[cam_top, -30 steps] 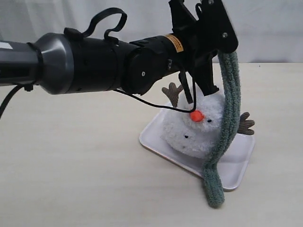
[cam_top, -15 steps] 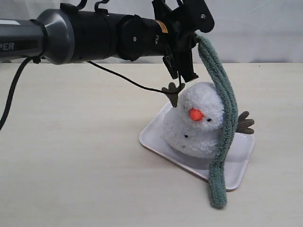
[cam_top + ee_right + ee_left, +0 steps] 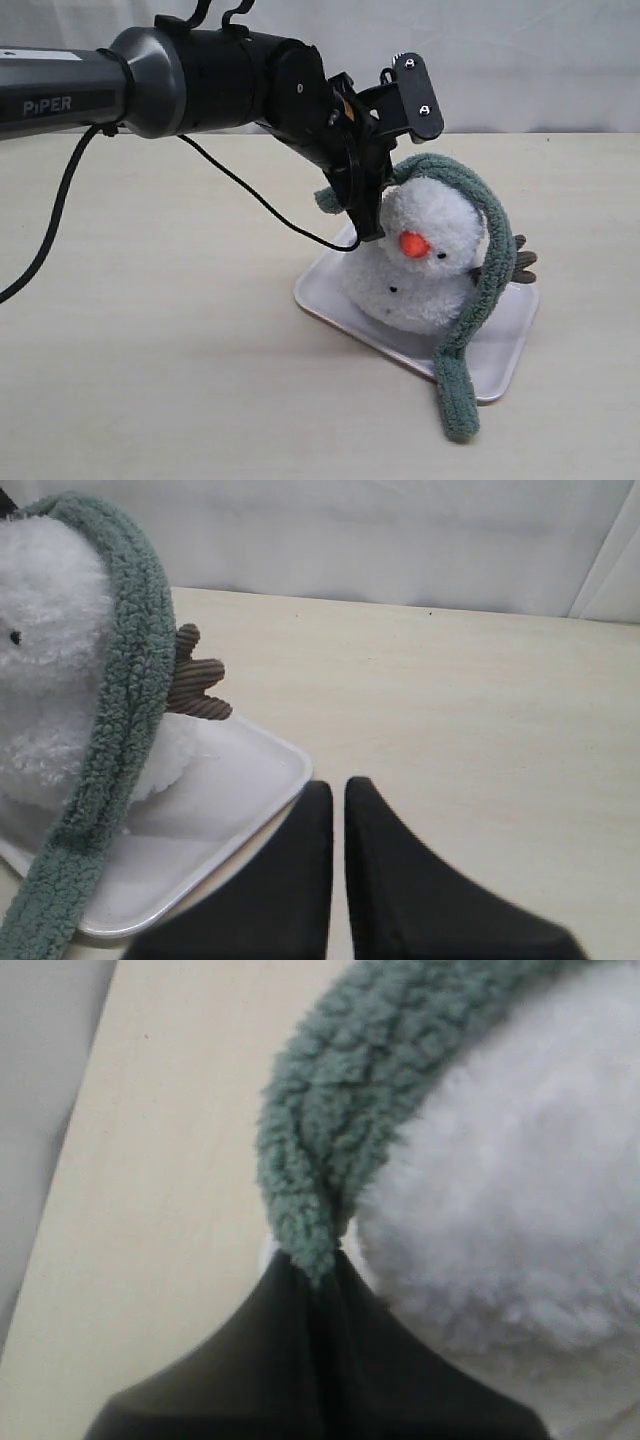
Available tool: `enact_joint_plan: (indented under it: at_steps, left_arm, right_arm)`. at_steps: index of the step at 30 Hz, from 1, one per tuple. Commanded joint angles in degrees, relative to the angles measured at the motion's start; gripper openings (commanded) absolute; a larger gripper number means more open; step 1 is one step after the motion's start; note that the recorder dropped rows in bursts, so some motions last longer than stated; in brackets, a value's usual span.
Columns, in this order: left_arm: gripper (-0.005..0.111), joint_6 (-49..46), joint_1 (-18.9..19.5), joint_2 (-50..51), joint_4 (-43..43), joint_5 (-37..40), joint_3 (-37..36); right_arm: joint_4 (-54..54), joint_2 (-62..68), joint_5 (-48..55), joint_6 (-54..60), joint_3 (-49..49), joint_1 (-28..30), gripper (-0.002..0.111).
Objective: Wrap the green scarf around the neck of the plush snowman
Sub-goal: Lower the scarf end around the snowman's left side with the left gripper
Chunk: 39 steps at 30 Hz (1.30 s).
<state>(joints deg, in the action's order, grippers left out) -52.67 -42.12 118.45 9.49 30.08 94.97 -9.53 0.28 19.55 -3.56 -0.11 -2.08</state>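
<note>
The plush snowman (image 3: 425,265) sits on a white tray (image 3: 505,355), orange nose facing the front. The green scarf (image 3: 487,250) arches over the crown of its head and hangs down its right side, its free end lying on the table past the tray's front edge. My left gripper (image 3: 366,218) is beside the head's left side, shut on the scarf's other end (image 3: 305,1225), pressed close against the white fluff (image 3: 510,1190). My right gripper (image 3: 338,792) is shut and empty, well above the table just off the tray's corner (image 3: 285,770).
A brown twig arm (image 3: 520,262) sticks out behind the hanging scarf. The left arm's black cable (image 3: 260,200) loops down beside the tray. A pale wall backs the beige table (image 3: 150,360); bare tabletop stretches to the right of the tray (image 3: 480,710).
My left gripper has come down and leftward from above the snowman to the side of its head, laying the scarf over the head's top. The hanging end stayed near the tray's front.
</note>
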Motion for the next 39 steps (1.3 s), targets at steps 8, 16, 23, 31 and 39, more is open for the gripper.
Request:
enact_joint_plan:
  at_steps: [8, 16, 23, 31, 39]
  left_arm:
    - [0.0, 16.9, -0.1, -0.1, -10.5, 6.4, 0.6]
    - [0.0, 16.9, -0.2, -0.1, -2.6, 8.4, 0.6]
    - [0.0, 17.0, -0.2, -0.1, 0.2, 17.2, 0.6]
    - [0.0, 17.0, -0.2, -0.1, 3.8, 14.7, 0.6]
    - [0.0, 17.0, -0.2, 0.9, 4.5, 17.9, 0.4]
  right_arm:
    - [0.1, -0.3, 0.1, 0.5, 0.1, -0.1, 0.004]
    - [0.1, -0.3, 0.1, 0.5, 0.1, -0.1, 0.004]
    - [0.1, -0.3, 0.1, 0.5, 0.1, -0.1, 0.004]
    - [0.1, -0.3, 0.1, 0.5, 0.1, -0.1, 0.004]
    - [0.1, -0.3, 0.1, 0.5, 0.1, -0.1, 0.004]
